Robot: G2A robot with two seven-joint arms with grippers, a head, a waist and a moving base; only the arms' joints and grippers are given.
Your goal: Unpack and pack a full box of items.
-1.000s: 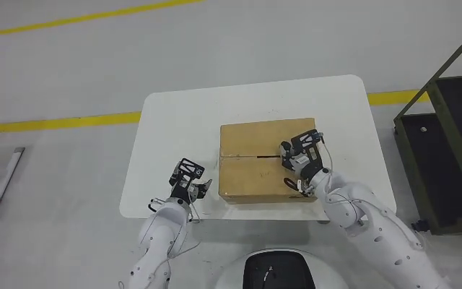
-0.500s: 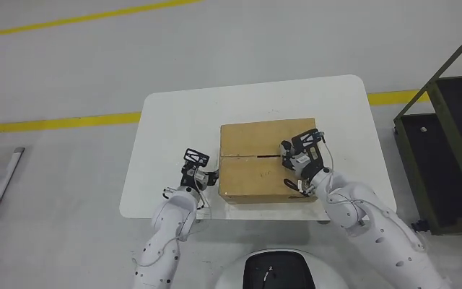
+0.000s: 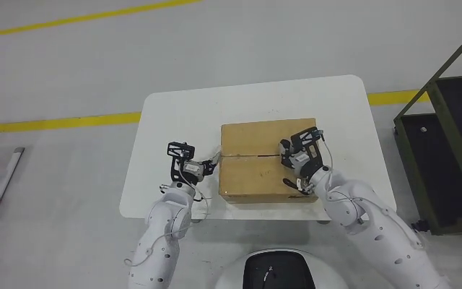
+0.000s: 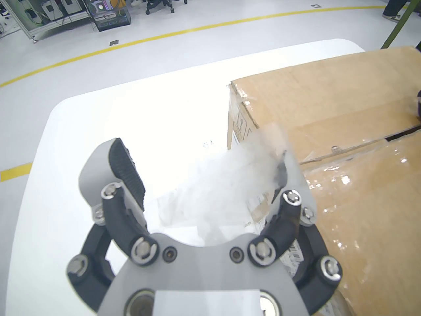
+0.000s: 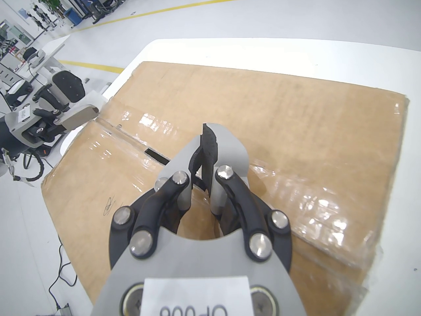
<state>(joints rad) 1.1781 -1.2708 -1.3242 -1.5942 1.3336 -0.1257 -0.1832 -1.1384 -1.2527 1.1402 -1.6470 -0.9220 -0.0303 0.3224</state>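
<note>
Left tool (image 4: 200,166) spread wide beside box (image 3: 253,141); right tool (image 5: 207,141) closed above it.

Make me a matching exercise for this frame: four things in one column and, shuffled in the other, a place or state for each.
Things
1. cardboard box
2. left pincer
3. right pincer
4. table

Place or state
A. shut, over the box's top near the seam
B. white, bearing the box
C. open, at the box's side edge
D. flaps closed, glossy tape along the seam

Pairs: 1-D, 2-C, 3-A, 4-B
</note>
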